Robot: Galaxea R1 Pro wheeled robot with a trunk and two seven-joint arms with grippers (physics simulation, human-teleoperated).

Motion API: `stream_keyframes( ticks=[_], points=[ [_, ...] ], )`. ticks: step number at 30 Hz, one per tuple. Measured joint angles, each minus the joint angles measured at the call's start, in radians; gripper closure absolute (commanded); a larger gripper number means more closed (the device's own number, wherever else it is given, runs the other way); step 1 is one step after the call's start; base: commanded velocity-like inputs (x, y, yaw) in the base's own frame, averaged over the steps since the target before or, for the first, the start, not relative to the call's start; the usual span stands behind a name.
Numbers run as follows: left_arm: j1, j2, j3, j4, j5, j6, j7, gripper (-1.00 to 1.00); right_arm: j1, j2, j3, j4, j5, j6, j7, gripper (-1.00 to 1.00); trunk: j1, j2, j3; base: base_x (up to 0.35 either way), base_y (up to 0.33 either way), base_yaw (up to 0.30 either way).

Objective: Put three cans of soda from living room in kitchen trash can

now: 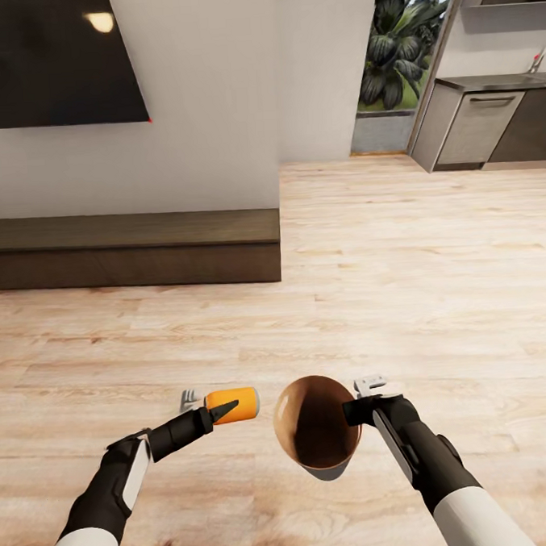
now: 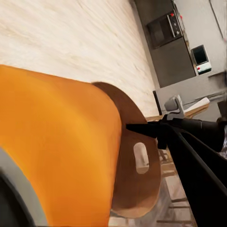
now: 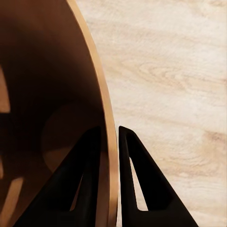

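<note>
Right gripper (image 1: 364,410) has its jaws pinched on the bin (image 1: 316,456) rim so the mouth faces the orange can (image 1: 237,404) clamped sideways in the left gripper (image 1: 221,411), just beside it.

Bin mouth (image 1: 301,404) open beside can (image 1: 237,404); floor (image 1: 402,265) clear; bench (image 1: 130,249) far left.

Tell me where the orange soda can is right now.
In the head view the orange soda can lies sideways in the left hand, low and left of centre over the wood floor, just left of the bin pinched by the right hand.
</note>
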Motion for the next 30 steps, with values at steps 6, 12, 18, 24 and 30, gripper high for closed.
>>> stream_keyframes(
  ticks=[6,12,18,24,30],
  points=[
    [0.0,-0.028,-0.001,0.001,-0.001,0.0,0.001,1.0,0.0,0.0,0.0,0.0,0.0,0.0,0.0,1.0,0.0,0.0,0.0,0.0,0.0,0.0],
    [0.0,-0.042,-0.001,0.001,-0.002,0.0,0.001,1.0,0.0,0.0,0.0,0.0,0.0,0.0,0.0,1.0,0.0,0.0,0.0,0.0,0.0,0.0],
    [0.0,-0.049,-0.013,0.004,-0.002,0.0,0.002,1.0,0.0,0.0,0.0,0.0,0.0,0.0,0.0,1.0,0.0,0.0,0.0,0.0,0.0,0.0],
    [0.0,-0.05,-0.034,0.005,-0.003,0.0,0.003,1.0,0.0,0.0,0.0,0.0,0.0,0.0,0.0,1.0,0.0,0.0,0.0,0.0,0.0,0.0],
    [0.0,-0.068,-0.042,0.007,-0.005,0.0,0.006,1.0,0.0,0.0,0.0,0.0,0.0,0.0,0.0,1.0,0.0,0.0,0.0,0.0,0.0,0.0]
  ],
)
